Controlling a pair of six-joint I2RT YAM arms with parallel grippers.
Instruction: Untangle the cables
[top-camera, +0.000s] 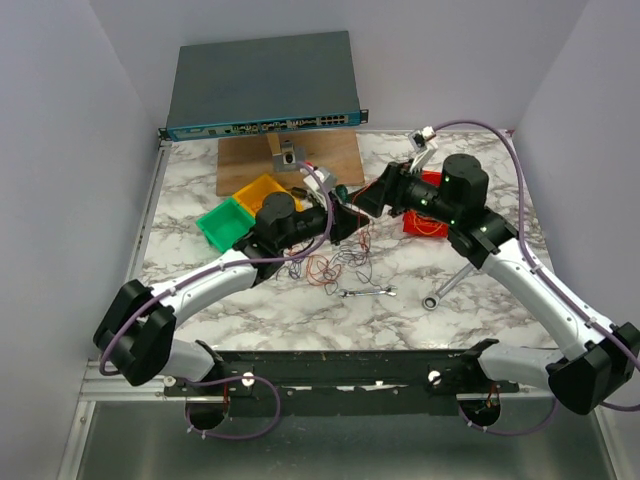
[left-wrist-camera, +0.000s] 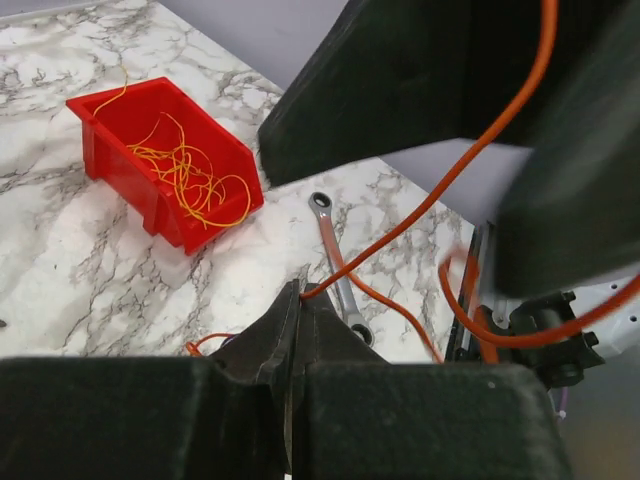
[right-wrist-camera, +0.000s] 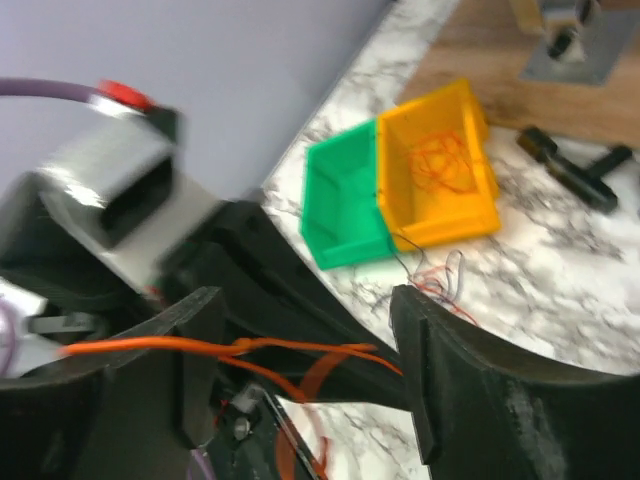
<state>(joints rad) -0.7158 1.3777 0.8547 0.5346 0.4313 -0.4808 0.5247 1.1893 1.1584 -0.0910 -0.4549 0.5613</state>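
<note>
near the red bin, left gripper is clamped tight on an orange cable. right gripper has its fingers apart, that cable crossing between them.

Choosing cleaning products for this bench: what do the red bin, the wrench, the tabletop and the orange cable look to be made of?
Red bin: likely moulded plastic, with uniform colour and a dull sheen.
Wrench: metal, with a bright silvery shaft.
Tabletop: marble-patterned, grey veins on white; real stone or printed laminate, cannot tell.
Orange cable: seemingly plastic-sheathed wire, thin and smooth, curving freely.
</note>
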